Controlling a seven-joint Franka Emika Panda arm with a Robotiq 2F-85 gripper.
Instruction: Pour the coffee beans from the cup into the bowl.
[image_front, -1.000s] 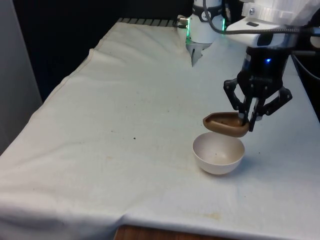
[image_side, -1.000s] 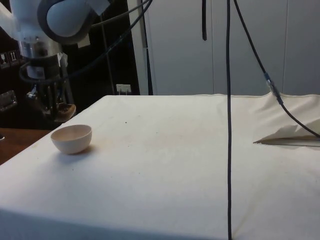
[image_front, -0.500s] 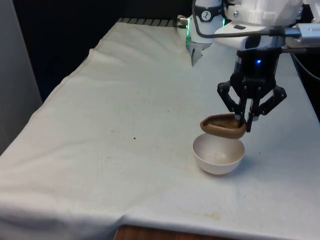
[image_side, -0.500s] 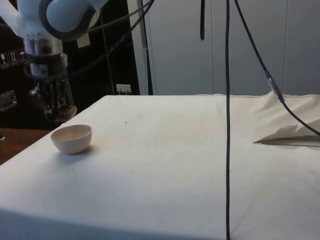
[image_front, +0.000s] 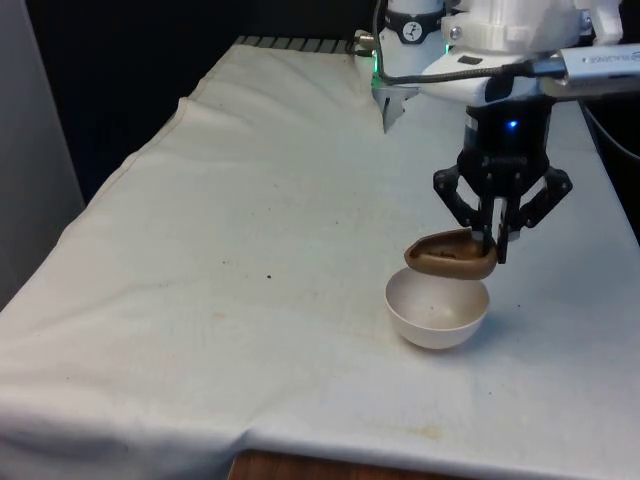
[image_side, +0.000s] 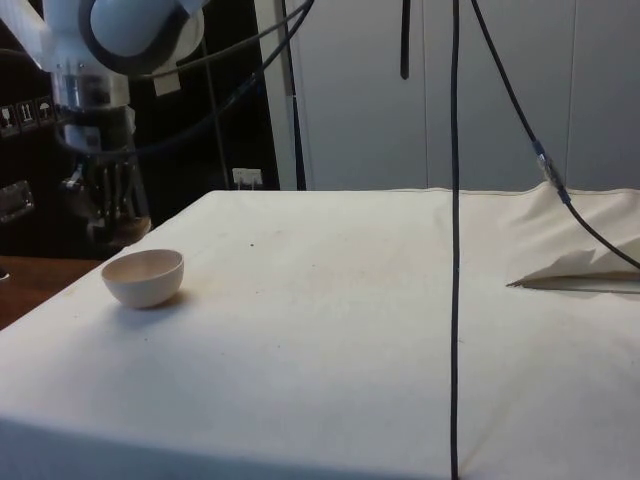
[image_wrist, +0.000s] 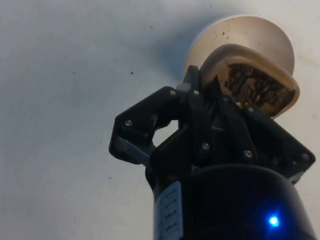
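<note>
Front view: the black gripper (image_front: 494, 243) hangs just over the white bowl (image_front: 437, 309), pinching the rim of a brown cup (image_front: 452, 256) between its fingers. The cup is squashed a little by the grip and sits roughly level, above the bowl's far edge. In the wrist view you can see the coffee beans (image_wrist: 254, 88) piled dark inside the cup (image_wrist: 250, 77), and the bowl (image_wrist: 240, 37) right beneath it, holding only a few dark specks. So I'd say the pour proper hasn't started yet.

From the side view the gripper (image_side: 108, 222) is beside and slightly above the bowl (image_side: 144, 277), which stands near the table's edge on the white cloth (image_side: 350, 330).

To do this well, I reckon the cup's lip wants to be over the middle of the bowl before it tips, not over the rim, or beans will bounce onto the cloth. A slow roll of the wrist, keeping low, should let them slide rather than tumble out in a heap. The grip is on a soft-looking wall, so any loosening could drop the whole cup. The bowl is light and round-bottomed; nudging it with the cup could shove it towards the edge.
</note>
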